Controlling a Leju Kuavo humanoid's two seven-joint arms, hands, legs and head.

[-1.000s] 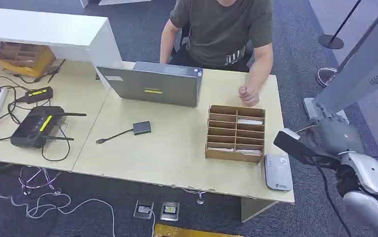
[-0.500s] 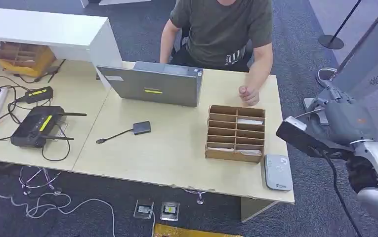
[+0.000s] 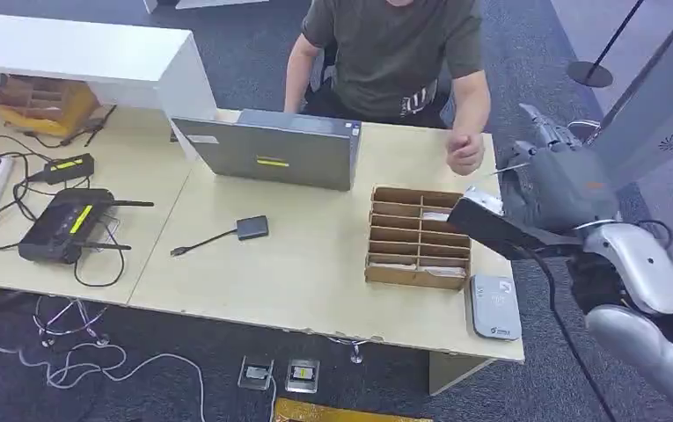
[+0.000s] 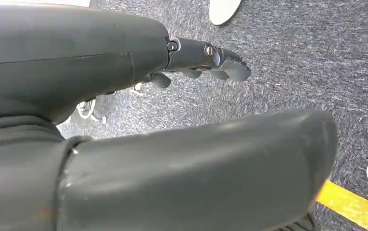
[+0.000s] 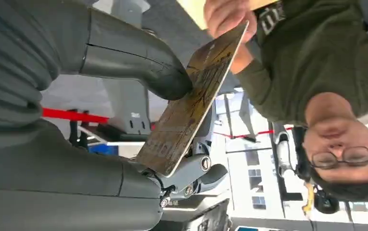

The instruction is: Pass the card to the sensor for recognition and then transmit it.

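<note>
My right hand (image 3: 559,185) is raised over the table's right end, past the cardboard organizer (image 3: 419,237). It pinches a gold-brown card (image 5: 191,101) between the thumb and the fingers, and the card's thin edge (image 3: 504,170) points at the seated person. The person's hand (image 3: 464,153) is up off the table and meets the card's far end (image 5: 225,17); I cannot tell whether it grips the card. The grey card sensor (image 3: 493,306) lies flat at the table's front right corner, below my forearm. My left hand (image 4: 124,57) hangs over the carpet with its fingers straight, holding nothing.
An open grey laptop (image 3: 271,149) stands in front of the person. A small adapter with a cable (image 3: 252,228) lies mid-table. A black router (image 3: 64,224) and tangled cables sit at the left. A white counter (image 3: 77,53) stands at the back left.
My right hand has risen from beside the sensor and swung left and forward towards the person. The person's hand has lifted off the table to meet the card.
</note>
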